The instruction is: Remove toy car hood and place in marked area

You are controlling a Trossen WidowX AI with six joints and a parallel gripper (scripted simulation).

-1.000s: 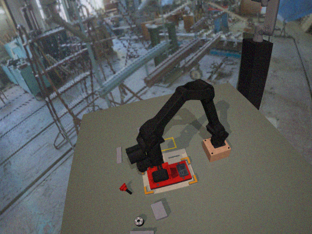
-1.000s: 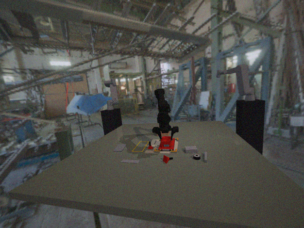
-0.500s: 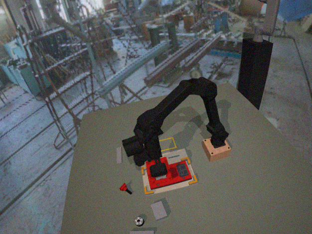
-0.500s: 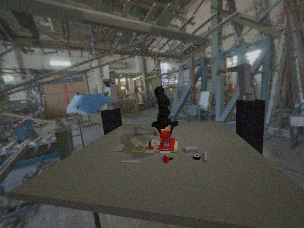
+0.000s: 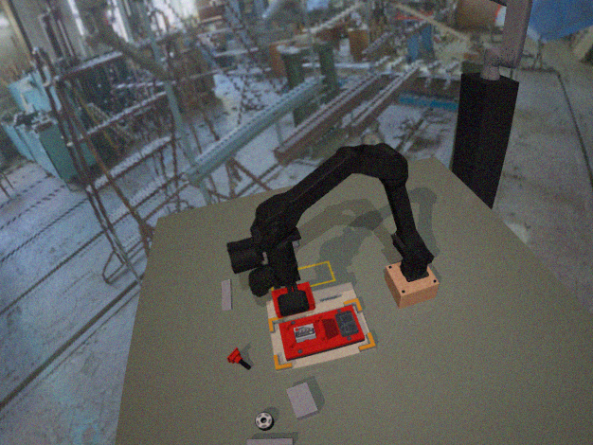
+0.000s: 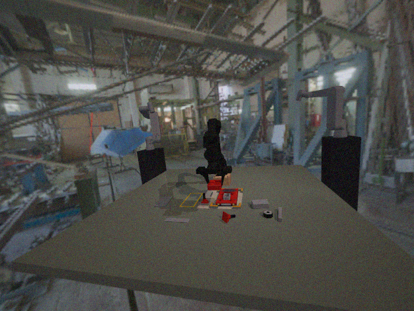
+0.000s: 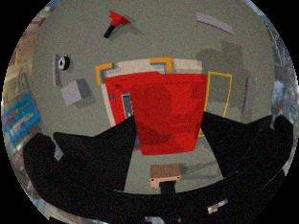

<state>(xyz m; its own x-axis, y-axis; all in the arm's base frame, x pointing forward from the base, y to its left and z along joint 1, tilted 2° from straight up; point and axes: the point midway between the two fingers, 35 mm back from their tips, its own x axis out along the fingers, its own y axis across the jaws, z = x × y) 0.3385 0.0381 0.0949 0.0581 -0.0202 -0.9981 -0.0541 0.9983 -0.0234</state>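
My gripper point(image 5: 293, 300) point(image 6: 215, 182) point(image 7: 168, 116) is shut on the red hood point(image 5: 311, 299) point(image 6: 214, 184) point(image 7: 168, 105), with one finger on each side. The hood hangs in the air, clear of the toy car, on the side towards the marked area. The red toy car point(image 5: 320, 346) point(image 6: 219, 200) point(image 7: 115, 87) lies on the pale board with its grey engine block point(image 5: 304, 332) uncovered. The marked area is a yellow outline point(image 5: 332, 271) point(image 6: 186, 206) point(image 7: 228, 96) on the table beside the board. Arm and hood hide part of it in the top view.
The pale board point(image 5: 346, 290) has orange corner brackets. A red and black part point(image 6: 204, 200) stands near its side by the outline. Another point(image 5: 234, 356) point(image 6: 225, 217) point(image 7: 117, 20) lies on the table. A grey block point(image 5: 302, 400) point(image 6: 259, 204), a wheel point(image 5: 263, 420) and grey strips surround the board.
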